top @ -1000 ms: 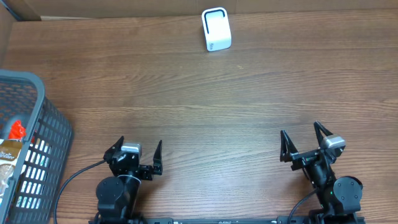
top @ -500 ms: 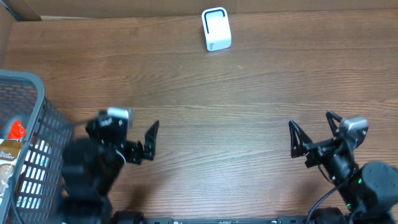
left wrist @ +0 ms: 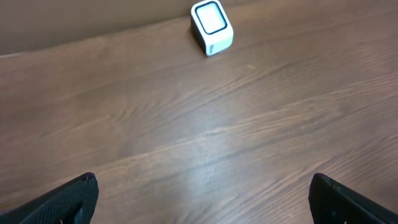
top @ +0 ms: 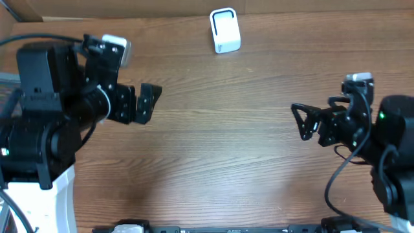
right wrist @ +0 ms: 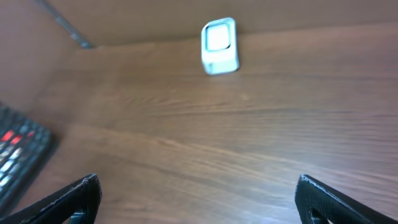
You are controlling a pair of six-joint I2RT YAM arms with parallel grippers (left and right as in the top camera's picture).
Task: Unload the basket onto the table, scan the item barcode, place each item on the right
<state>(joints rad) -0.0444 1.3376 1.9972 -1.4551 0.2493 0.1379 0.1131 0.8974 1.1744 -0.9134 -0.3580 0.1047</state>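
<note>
A white barcode scanner with a dark-rimmed window stands upright at the far middle of the wooden table; it also shows in the left wrist view and the right wrist view. My left gripper is raised over the table's left part, open and holding nothing. At the right, my right gripper is raised too, open and holding nothing. Both point toward the scanner from well short of it. No item can be told apart; only a blurred red patch shows in the basket.
A grey mesh basket lies at the table's left edge; the right wrist view shows something red inside it. In the overhead view my left arm covers most of it. A brown cardboard wall runs along the far edge.
Both arms have lifted from the near edge and moved away from it, jaws still wide. The left arm now hides the basket in the overhead view.
</note>
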